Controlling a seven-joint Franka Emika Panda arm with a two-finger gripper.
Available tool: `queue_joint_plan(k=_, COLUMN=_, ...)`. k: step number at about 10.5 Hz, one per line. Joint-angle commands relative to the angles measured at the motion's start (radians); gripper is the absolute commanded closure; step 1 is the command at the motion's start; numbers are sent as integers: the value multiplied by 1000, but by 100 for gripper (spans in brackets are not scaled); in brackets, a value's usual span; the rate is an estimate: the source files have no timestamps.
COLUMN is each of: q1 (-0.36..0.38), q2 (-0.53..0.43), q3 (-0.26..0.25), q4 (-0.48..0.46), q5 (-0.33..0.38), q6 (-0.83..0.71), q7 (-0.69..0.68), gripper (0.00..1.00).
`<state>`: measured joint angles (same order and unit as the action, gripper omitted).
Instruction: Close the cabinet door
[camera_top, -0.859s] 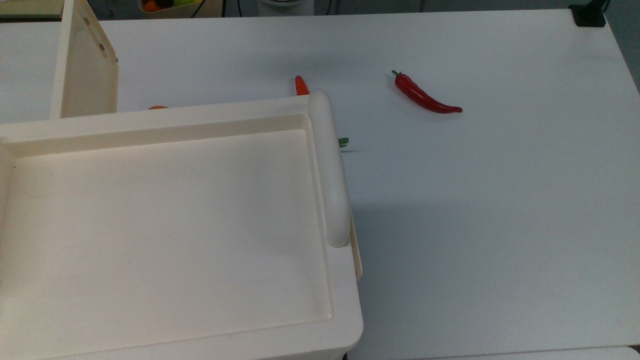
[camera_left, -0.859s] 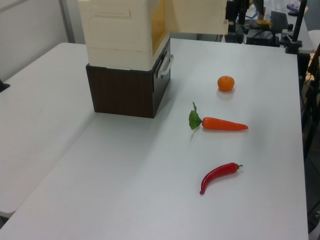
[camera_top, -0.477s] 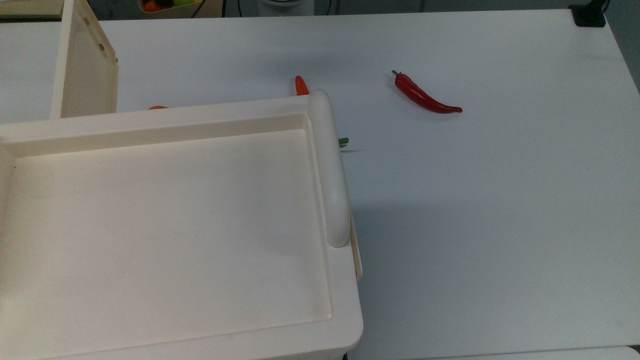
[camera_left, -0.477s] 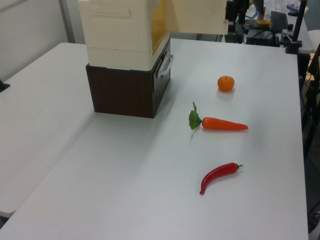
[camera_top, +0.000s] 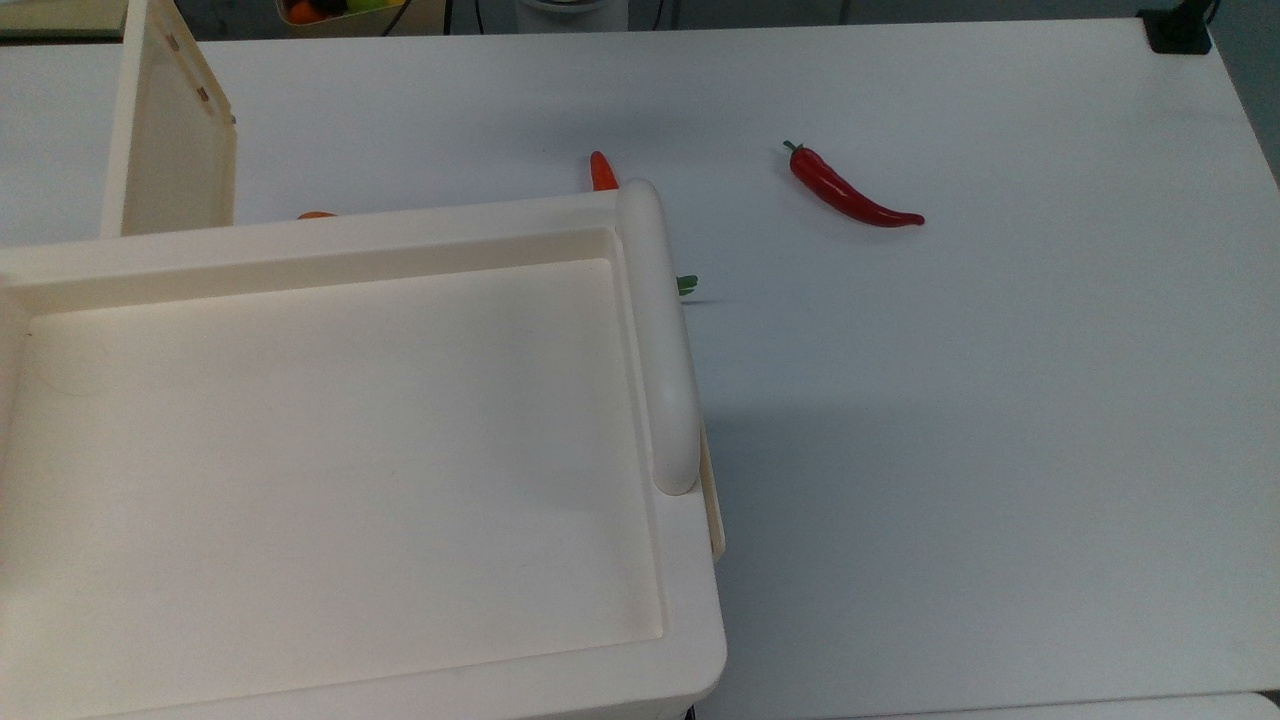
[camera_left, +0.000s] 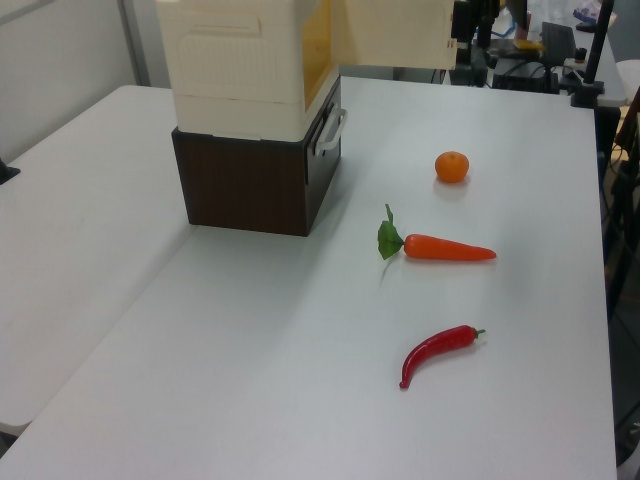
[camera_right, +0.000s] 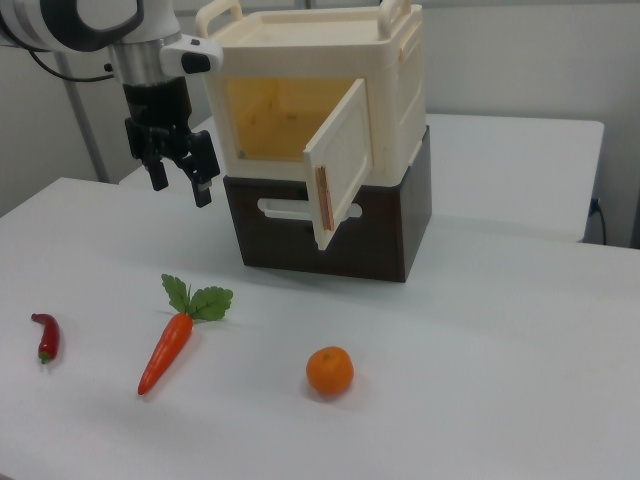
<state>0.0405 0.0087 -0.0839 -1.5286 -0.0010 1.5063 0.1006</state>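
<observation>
We see the gripper (camera_right: 181, 177) in the right view with its two dark fingers parted and nothing between them, hanging in the air clear of the cabinet (camera_right: 330, 100), off the side of its open front away from the door's hinge. The cabinet door (camera_right: 337, 161) stands swung outward from the cabinet's front, hinged on the far side from the gripper, with its free edge pointing out over the table (camera_right: 480, 330).

We judge the main risk to be the approach: the gripper sits on the wrong side of the door for pushing, so reaching across could drive the fingers into the yellowish opening or catch the door's thin edge and swing it wider. A hard shove could also shift the cabinet on the dark brown base (camera_right: 330, 225) beneath it, since smooth plastic offers little grip.

The door is a thin flat cream panel with a raised rim; the cabinet is smooth, rounded cream plastic with thick bar handles on top. In front of the cabinet lie a tapered carrot (camera_right: 170, 345) with leafy greens, a glossy curved chilli (camera_right: 46, 336) and a round orange (camera_right: 330, 371), all well apart from the door's swing
</observation>
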Motion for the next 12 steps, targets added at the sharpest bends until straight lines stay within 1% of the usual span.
queue_joint_plan(k=1, q1=1, q2=4, q3=-2, q4=8, q5=4, q6=-17, q7=5, gripper=18)
queue_joint_plan(k=2, q1=1, q2=4, q3=-2, q4=7, q5=4, q6=-17, q7=-1, gripper=31)
queue_joint_plan(k=3, q1=1, q2=2, q3=-3, q4=7, q5=4, q6=-18, q7=-19, gripper=50)
queue_joint_plan(k=4, q1=-2, q2=-1, q3=-4, q4=7, q5=4, q6=-18, q7=-42, gripper=66)
queue_joint_plan(k=6, q1=-25, q2=-9, q3=-4, q4=7, q5=6, q6=-24, q7=-134, gripper=91)
queue_joint_plan(k=7, q1=-43, q2=-10, q3=-4, q4=10, q5=6, q6=-55, q7=-212, gripper=100)
queue_joint_plan(k=9, q1=-77, q2=-15, q3=-11, q4=12, q5=6, q6=-109, q7=-390, gripper=100)
queue_joint_plan(k=11, q1=-140, q2=-10, q3=-13, q4=15, q5=-10, q6=-98, q7=-546, gripper=100)
queue_joint_plan(k=12, q1=-175, q2=-10, q3=-13, q4=16, q5=-16, q6=-87, q7=-650, gripper=100)
